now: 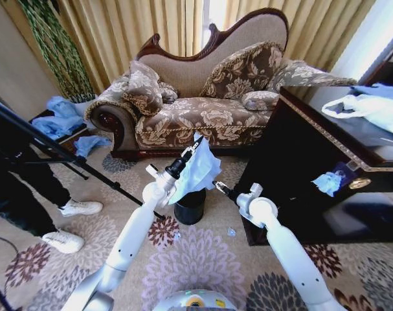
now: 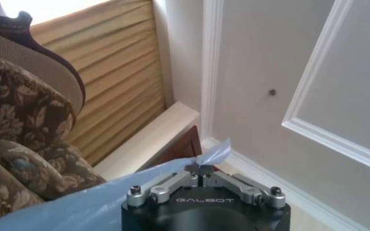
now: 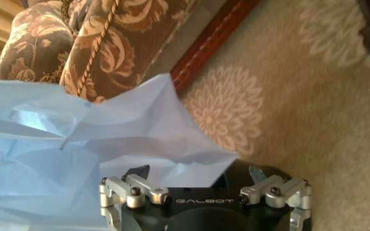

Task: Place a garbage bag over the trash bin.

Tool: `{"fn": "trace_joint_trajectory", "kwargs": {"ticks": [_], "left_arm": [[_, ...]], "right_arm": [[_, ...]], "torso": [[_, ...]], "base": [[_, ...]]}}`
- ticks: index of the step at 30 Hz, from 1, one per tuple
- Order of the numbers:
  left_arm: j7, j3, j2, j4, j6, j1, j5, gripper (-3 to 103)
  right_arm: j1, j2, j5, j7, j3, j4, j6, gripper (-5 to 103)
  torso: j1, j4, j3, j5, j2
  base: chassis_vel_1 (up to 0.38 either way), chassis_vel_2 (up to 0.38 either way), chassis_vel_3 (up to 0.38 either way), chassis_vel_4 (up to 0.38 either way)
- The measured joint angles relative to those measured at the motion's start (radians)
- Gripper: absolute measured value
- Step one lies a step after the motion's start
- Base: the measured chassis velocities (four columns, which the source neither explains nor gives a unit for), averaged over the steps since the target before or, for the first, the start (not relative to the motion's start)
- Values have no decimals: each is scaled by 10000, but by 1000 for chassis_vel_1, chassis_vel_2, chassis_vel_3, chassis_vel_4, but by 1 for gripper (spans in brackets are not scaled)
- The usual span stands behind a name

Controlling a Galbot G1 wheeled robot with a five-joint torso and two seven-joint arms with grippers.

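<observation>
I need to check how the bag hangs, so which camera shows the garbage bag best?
The head view: the garbage bag hangs whole from the left gripper, draping over the trash bin. The left wrist view has a pinched corner and one blue fold. The right wrist view shows crumpled folds up close, beyond the open right gripper.

the bag hides the bin's top. a person at the far left is cut off above the legs.

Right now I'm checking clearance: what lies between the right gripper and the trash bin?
In the head view, the garbage bag separates the open right gripper from the trash bin.
</observation>
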Motion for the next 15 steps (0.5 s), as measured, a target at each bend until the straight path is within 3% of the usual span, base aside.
{"fn": "trace_joint_trajectory", "kwargs": {"ticks": [4,8,12,14,15], "left_arm": [[48,-24,19,0,5,38,6,0],[78,-27,13,30,6,39,23,0],[91,-24,-10,52,6,39,36,0],[95,-23,-12,57,6,39,40,0],[109,-19,-16,72,6,50,56,0]], "right_arm": [[-22,184,147,-14,-85,-35,-28,101],[-43,375,166,-52,-250,-22,2,95],[-62,389,-510,-423,-508,-56,264,73],[-66,379,-597,-458,-528,-55,293,73],[-77,347,-839,-557,-579,-54,360,67]], "torso": [[0,1,0,0,0],[0,1,0,0,0],[0,1,0,1,0],[0,1,0,1,0],[0,1,0,1,0]], "base": [[0,0,0,0],[0,0,0,0],[0,0,0,0],[0,0,0,0],[0,0,0,0]]}}
